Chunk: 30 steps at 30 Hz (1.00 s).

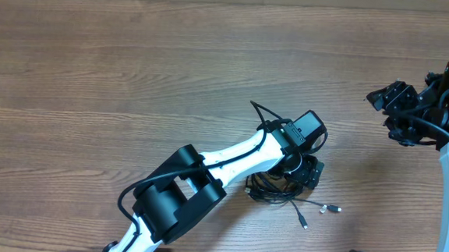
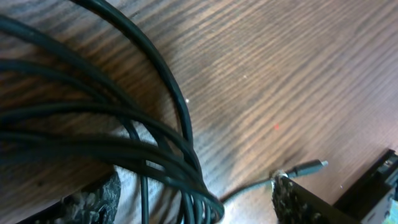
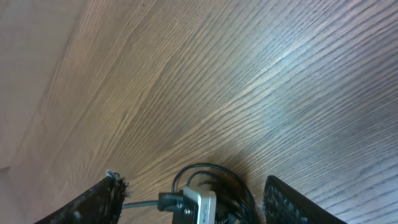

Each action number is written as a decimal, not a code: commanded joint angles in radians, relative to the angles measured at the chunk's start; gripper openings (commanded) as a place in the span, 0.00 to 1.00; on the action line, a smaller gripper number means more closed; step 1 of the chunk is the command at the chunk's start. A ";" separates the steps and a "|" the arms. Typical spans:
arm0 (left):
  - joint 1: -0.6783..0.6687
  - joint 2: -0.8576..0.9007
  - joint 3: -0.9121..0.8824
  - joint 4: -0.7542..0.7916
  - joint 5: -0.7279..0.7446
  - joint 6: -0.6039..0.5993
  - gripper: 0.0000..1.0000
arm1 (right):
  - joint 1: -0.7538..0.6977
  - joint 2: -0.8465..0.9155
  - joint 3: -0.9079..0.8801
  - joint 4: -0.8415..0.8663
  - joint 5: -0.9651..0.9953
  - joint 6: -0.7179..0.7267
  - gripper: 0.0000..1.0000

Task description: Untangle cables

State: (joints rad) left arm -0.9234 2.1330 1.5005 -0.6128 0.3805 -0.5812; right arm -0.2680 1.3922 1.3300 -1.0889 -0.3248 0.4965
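Though the overhead view hides it, wrist views show left fingers (image 2: pixel 93 200) spread astride the cables (image 2: pixel 186 177), right fingers (image 3: pixel 289 200) spread and empty.

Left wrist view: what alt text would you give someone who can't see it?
Close-up of looped black cables lying on a wooden table, partly between the fingers of the open left gripper. One small plug pokes out at the right.

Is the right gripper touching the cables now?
Apart. The overhead view shows bare table between the right gripper and the cables.
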 commanded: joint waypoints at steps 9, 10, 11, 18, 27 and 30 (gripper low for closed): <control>0.027 0.129 0.016 0.030 0.040 -0.032 0.04 | -0.003 0.008 0.018 0.001 0.022 -0.035 0.70; 0.035 0.128 0.020 0.019 0.039 -0.032 0.04 | -0.003 0.011 0.018 0.001 0.021 -0.034 0.69; 0.050 0.125 0.032 -0.010 0.039 -0.033 0.04 | -0.003 0.015 0.018 0.001 0.021 -0.035 0.70; 0.260 0.028 0.212 -0.180 0.178 0.085 0.04 | -0.001 0.024 0.018 0.045 -0.095 -0.065 0.69; 0.587 -0.122 0.400 -0.224 0.760 0.212 0.04 | 0.036 0.024 0.018 0.179 -0.412 -0.111 0.69; 0.667 -0.138 0.409 -0.221 0.883 0.211 0.04 | 0.093 0.027 0.018 0.217 -0.410 -0.092 0.69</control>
State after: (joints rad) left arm -0.2977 2.0216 1.8915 -0.8307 1.0412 -0.4068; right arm -0.2157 1.4158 1.3300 -0.8928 -0.6804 0.4030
